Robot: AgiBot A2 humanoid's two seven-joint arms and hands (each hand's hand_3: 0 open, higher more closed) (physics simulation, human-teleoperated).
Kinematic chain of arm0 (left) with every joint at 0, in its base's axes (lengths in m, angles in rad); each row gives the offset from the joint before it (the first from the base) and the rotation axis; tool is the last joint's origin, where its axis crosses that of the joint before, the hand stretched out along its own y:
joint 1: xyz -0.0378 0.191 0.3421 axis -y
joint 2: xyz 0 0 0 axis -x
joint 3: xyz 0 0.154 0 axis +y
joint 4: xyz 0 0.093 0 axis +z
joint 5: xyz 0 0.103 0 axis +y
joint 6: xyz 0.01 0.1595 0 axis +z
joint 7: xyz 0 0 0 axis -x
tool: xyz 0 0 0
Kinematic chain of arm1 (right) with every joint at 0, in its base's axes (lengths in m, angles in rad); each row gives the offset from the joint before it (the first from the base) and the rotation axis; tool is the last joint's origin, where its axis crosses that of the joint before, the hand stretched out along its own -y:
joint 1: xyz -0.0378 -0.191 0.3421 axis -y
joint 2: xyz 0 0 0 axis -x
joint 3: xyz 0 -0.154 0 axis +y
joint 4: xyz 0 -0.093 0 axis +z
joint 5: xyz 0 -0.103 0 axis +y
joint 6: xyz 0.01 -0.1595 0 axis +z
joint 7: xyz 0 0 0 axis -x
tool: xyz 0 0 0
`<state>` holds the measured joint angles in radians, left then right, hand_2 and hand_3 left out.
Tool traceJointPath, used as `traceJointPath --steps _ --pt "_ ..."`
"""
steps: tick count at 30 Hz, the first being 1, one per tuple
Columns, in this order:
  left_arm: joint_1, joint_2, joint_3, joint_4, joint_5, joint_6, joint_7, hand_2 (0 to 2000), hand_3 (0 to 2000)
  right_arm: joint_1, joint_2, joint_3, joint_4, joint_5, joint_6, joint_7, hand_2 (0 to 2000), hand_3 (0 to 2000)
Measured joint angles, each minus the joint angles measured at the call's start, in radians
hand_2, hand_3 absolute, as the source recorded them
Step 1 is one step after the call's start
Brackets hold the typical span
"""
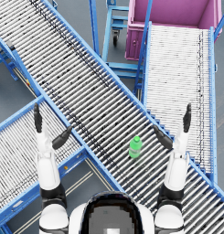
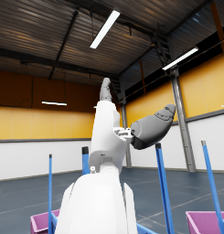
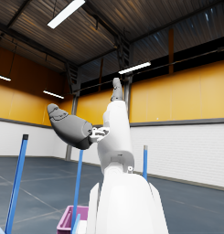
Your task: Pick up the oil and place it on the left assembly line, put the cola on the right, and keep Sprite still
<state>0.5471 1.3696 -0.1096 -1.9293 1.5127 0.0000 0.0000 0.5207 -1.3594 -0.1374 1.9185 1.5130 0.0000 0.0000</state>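
Note:
A green Sprite bottle (image 1: 135, 146) stands upright on the wide middle roller conveyor (image 1: 86, 91), between my two arms and nearer the right one. My left hand (image 1: 45, 130) is raised over the left conveyor (image 1: 13, 155), fingers spread, holding nothing. Over the middle conveyor's right edge my right hand (image 1: 177, 130) is raised the same way and is empty. Both wrist views point up at the hall: the left hand (image 2: 131, 123) and right hand (image 3: 90, 123) show open against the ceiling. No oil or cola is in view.
The right conveyor (image 1: 177, 82) runs up to a pink bin (image 1: 173, 23) at the far end. Blue frame rails (image 1: 95, 27) border every line, with grey floor gaps between them. Pink bins (image 2: 209, 221) and blue posts (image 3: 15, 183) show low in the wrist views.

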Motion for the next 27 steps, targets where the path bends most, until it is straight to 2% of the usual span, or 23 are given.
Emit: traceJointPath --steps 10,27 --pt "-0.035 0.008 0.002 -0.008 0.0 0.0 0.0 0 0 -0.011 -0.004 0.009 -0.006 0.0 0.0 0.0 0 0" --pt "-0.031 0.009 -0.005 -0.015 0.0 0.0 0.0 0 0 -0.024 -0.01 -0.004 0.005 0.0 0.0 0.0 0 0"
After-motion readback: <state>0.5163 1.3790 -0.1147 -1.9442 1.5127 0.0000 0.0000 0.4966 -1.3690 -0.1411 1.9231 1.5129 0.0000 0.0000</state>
